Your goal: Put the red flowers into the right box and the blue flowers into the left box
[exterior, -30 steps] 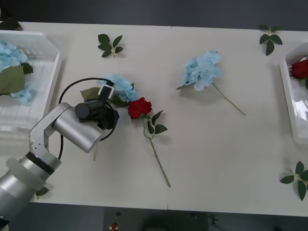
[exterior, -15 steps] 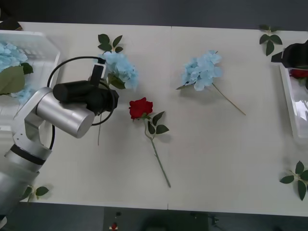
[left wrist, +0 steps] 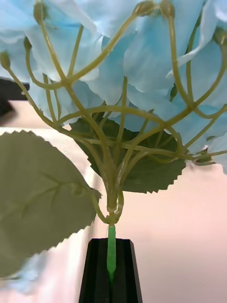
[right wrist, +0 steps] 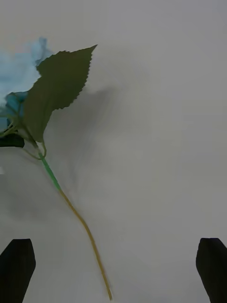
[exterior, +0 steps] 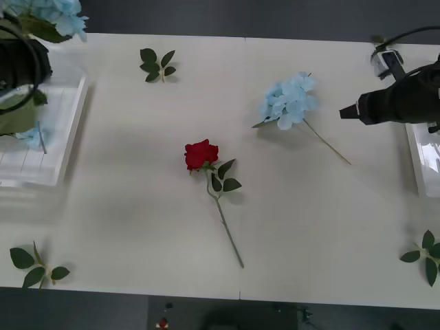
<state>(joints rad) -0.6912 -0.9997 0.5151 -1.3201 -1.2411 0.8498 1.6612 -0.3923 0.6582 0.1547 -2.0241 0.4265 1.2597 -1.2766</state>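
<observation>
Presently, nearest the robot, one red rose point(exterior: 201, 154) lies mid-table, stem trailing toward the near edge, untouched. Left gripper point(left wrist: 110, 272) is over the left box point(exterior: 65, 130), its black fingers pressed together on the green stem of a blue flower point(left wrist: 127, 61), bloom held high above the tray at the front view's top-left corner. Risk: the pinch sits on a thin stem below a wide, top-heavy cluster; it may swing or slip, and a release made too near the rim could drop it onto the table outside. Right gripper point(right wrist: 113, 265) hovers at the table's right side, fingers spread wide with nothing between them, above the stem point(right wrist: 80, 222) of the second blue flower point(exterior: 289, 100). Risk: that stem lies flat on the table and is thin, so a closing pinch may miss or skate over it. Left box already contains a blue cluster with a large leaf point(exterior: 17, 117). Right box point(exterior: 421, 165): visible part shows bare white floor; contents otherwise hidden by the arm.
</observation>
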